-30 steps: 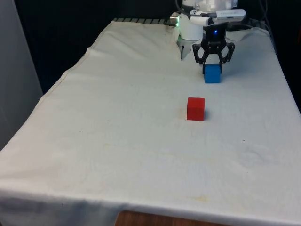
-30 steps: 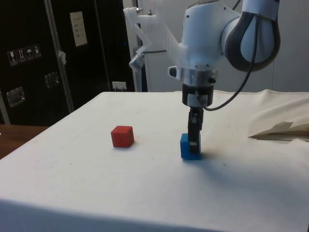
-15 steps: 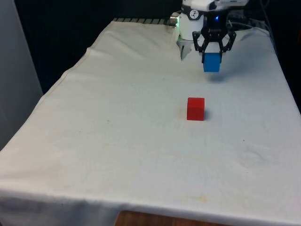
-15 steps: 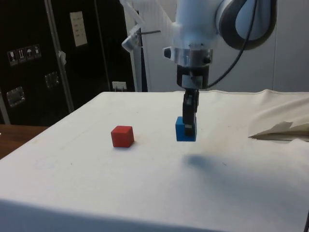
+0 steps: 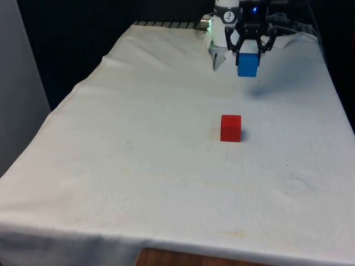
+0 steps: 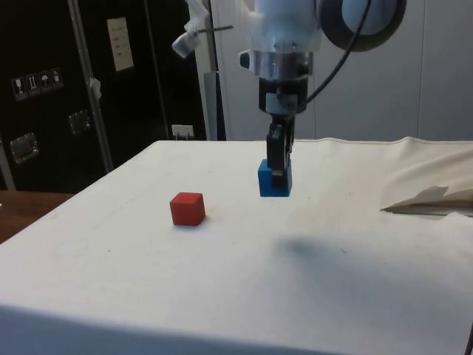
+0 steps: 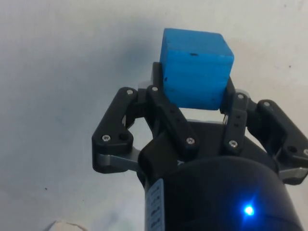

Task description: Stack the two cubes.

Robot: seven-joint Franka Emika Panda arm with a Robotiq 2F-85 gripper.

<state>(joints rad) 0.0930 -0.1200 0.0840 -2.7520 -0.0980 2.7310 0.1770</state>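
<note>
No writing on either cube can be read; the labels on the dark cabinets (image 6: 44, 81) in the side view are too small to make out. The gripper (image 5: 248, 52) is clamped on the blue cube (image 5: 248, 64), one finger on each of two opposite faces, and holds it in the air above the cloth (image 5: 138, 166) at the table's far end. The cube hangs level, its faces square to the fingers (image 7: 166, 113). The red cube (image 5: 231, 128) sits flat on the cloth, nearer the camera in the front view and well apart from the blue cube, slightly to the front view's left of it.
</note>
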